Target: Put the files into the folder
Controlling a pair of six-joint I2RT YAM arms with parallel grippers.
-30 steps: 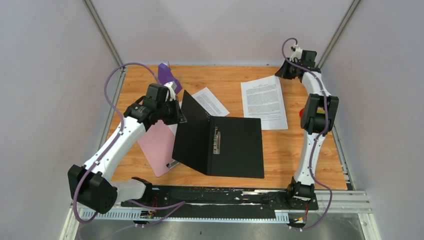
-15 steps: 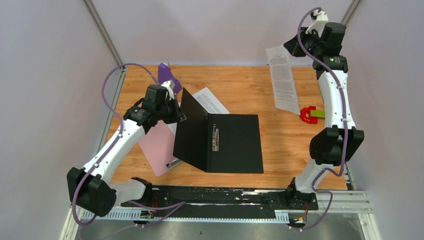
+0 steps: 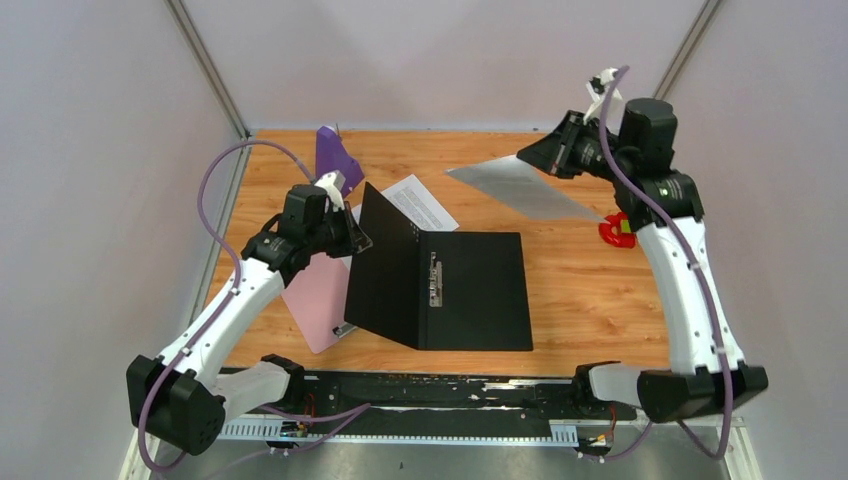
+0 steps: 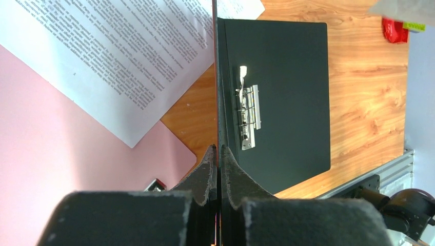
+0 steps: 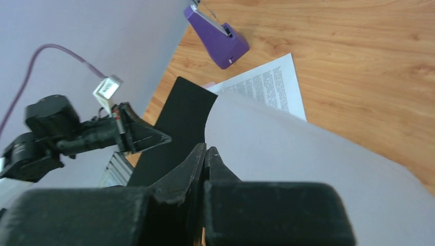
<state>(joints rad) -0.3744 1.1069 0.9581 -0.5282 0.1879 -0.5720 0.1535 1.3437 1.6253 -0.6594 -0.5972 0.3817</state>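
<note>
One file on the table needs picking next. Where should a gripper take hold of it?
Likely the sheet at its exposed far corner, from the right: it lies flat, and the raised folder cover, pinched by the left gripper, overhangs its other end.

We find the folder (image 3: 475, 290) lying open in the middle of the table (image 3: 590, 300), the clipboard (image 3: 315, 295) just left of it, one sheet (image 3: 420, 200) behind its raised cover, the other sheet (image 3: 525, 187) aloft over the right rear.
</note>
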